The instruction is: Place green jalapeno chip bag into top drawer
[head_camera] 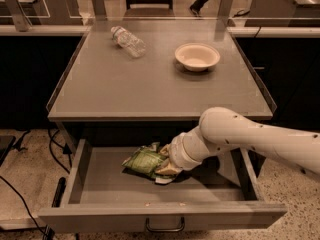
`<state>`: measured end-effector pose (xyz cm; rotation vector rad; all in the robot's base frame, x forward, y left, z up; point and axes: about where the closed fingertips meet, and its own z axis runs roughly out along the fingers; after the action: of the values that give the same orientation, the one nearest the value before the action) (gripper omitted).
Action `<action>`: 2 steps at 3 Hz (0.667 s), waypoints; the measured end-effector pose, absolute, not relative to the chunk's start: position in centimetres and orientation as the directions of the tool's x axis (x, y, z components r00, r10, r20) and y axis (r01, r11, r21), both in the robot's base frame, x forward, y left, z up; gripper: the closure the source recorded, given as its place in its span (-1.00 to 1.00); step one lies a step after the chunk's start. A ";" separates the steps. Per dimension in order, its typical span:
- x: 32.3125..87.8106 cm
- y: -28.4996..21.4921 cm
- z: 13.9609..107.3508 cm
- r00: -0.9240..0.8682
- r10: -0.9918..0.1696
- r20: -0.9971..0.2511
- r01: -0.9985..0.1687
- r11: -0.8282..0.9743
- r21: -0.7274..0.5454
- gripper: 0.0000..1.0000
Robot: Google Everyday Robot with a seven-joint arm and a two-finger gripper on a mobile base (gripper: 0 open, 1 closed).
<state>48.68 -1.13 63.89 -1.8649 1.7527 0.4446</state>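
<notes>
The top drawer (100, 218) is pulled open to let the tool (169, 165) reach inside, where it meets the green jalapeno chip bag (143, 161) lying on the drawer floor; whether it grips, I cannot tell.

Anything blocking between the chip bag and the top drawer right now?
Nothing visible. The green jalapeno chip bag is inside the open top drawer, with the gripper down at its right edge. The bottle and bowl sit on the tabletop above, out of the path.
</notes>
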 end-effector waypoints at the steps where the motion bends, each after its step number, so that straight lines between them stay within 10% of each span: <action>1: 48.7 -1.1 63.8 0.101 -0.810 -0.578 -0.988 -0.011 -0.156 0.46; 2: 48.7 -1.1 63.8 0.101 -0.810 -0.578 -0.988 -0.011 -0.156 0.00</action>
<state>48.67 -1.09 63.83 -1.8654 1.7526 0.4466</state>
